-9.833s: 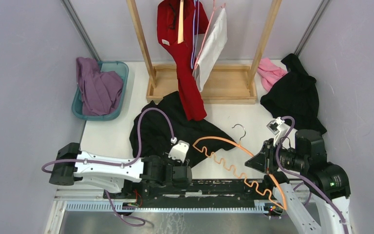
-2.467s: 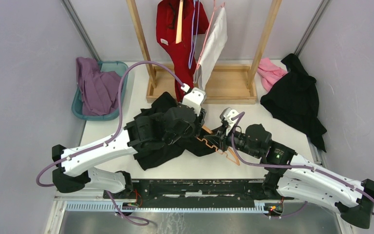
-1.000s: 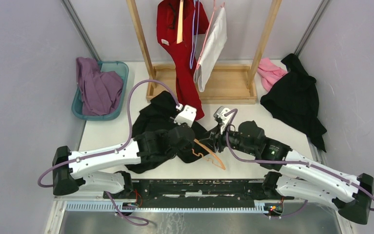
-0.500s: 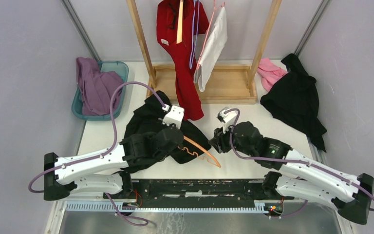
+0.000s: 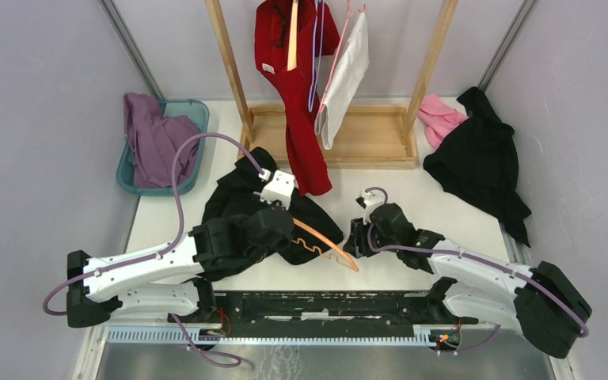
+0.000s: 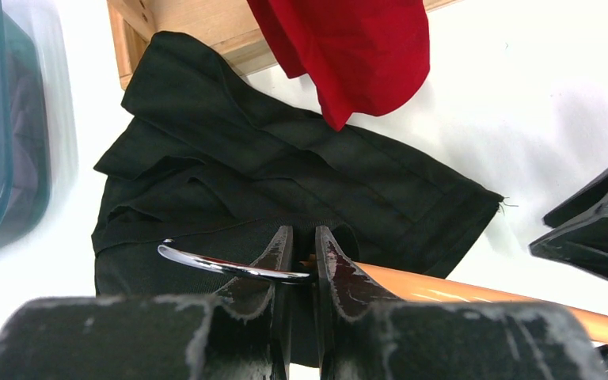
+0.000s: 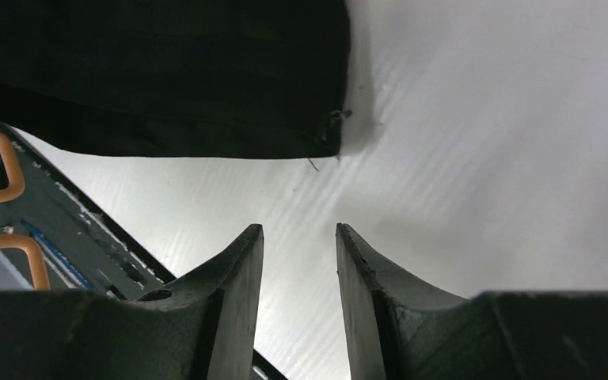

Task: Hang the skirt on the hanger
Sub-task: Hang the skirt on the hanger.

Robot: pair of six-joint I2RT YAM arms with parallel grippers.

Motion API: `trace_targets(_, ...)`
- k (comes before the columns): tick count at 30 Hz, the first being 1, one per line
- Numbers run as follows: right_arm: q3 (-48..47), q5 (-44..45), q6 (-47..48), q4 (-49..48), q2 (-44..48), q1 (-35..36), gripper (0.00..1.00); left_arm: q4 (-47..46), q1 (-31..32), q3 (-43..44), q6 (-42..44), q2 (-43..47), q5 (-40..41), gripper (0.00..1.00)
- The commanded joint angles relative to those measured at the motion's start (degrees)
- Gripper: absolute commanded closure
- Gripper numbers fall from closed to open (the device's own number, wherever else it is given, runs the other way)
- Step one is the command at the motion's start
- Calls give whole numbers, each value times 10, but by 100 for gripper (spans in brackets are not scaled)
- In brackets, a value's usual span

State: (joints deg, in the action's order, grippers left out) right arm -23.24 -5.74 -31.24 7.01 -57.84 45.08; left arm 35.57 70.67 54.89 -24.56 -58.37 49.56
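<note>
The black skirt [image 5: 241,198] lies crumpled on the white table, left of centre; it also shows in the left wrist view [image 6: 285,174] and the right wrist view [image 7: 166,71]. My left gripper [image 6: 302,237] is shut on the orange hanger [image 5: 324,244] at the neck, by its chrome hook [image 6: 222,264], holding it over the skirt's near edge. The hanger's arm [image 6: 475,297] runs right. My right gripper [image 7: 297,237] is open and empty, just above bare table beside the skirt's right corner [image 7: 328,131]; in the top view it [image 5: 354,235] sits right of the hanger tip.
A wooden rack [image 5: 332,134] at the back holds a red garment [image 5: 301,87] and a white one [image 5: 344,75]. A teal basket [image 5: 190,115] with purple cloth stands at the left. Black [image 5: 479,158] and pink [image 5: 439,117] clothes lie at the right.
Both arms have moved. The left gripper rose and closed on the hanger over the skirt. The right gripper has let go of the hanger and lowered to the table.
</note>
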Motion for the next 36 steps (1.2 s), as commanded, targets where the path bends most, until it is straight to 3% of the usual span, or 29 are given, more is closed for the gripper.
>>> trace_targets(1,1,-65,-14,-161,-52,-2,56,-16,-1,3,-17,19,29,97)
trace_targets(12,3,52,8,-217,-90,-2,55,-15,-2,7,-11,20,29,97)
trace_targets(22,-29,57,15,-202,-145,-2,55,-14,-1,11,-6,20,29,97)
trace_targets(36,-31,73,2,-322,-228,-2,55,-16,-2,12,-5,18,27,97)
